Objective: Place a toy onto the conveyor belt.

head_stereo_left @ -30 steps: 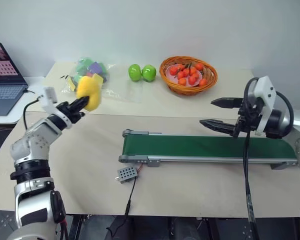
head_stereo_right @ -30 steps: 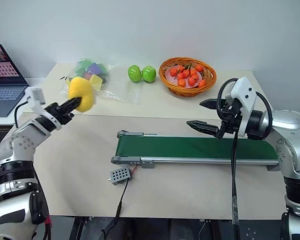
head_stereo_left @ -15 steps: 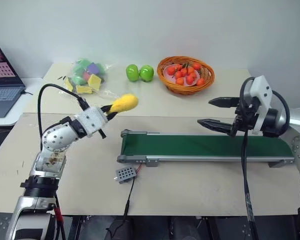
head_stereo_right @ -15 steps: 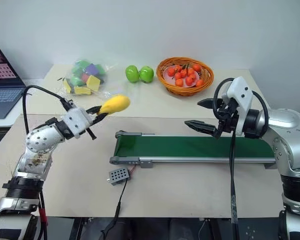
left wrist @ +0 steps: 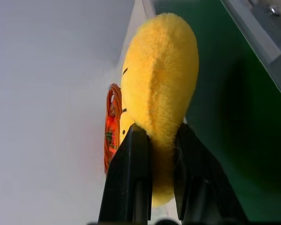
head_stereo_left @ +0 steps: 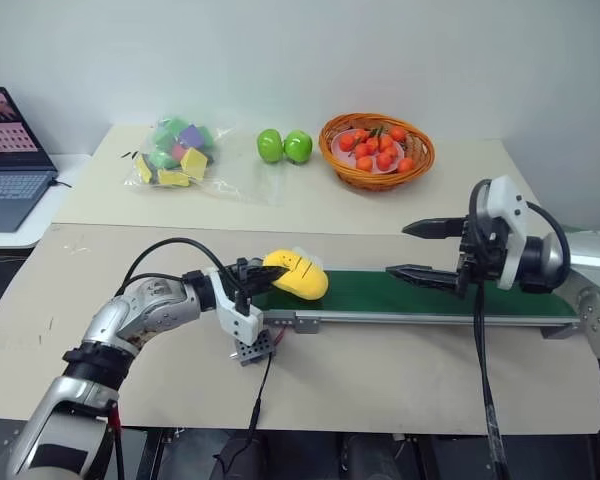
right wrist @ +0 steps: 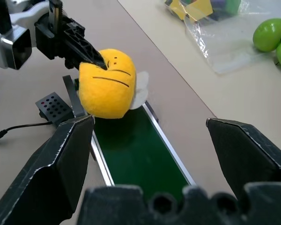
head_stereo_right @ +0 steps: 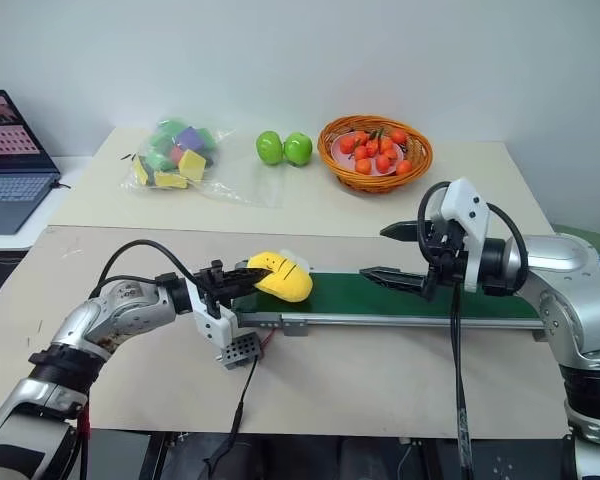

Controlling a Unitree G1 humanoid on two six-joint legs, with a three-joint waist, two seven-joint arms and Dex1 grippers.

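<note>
Over the conveyor belt (head_stereo_left: 450, 292) end, left jaws clenched on toy (head_stereo_left: 295, 279); right jaws released, level

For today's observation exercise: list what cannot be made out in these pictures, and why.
- Whether the toy rests on the conveyor belt: its underside is hidden in both eye views.
- The belt's near-left end: covered by toy and left gripper.
- The laptop: cut off by the left edge.
</note>
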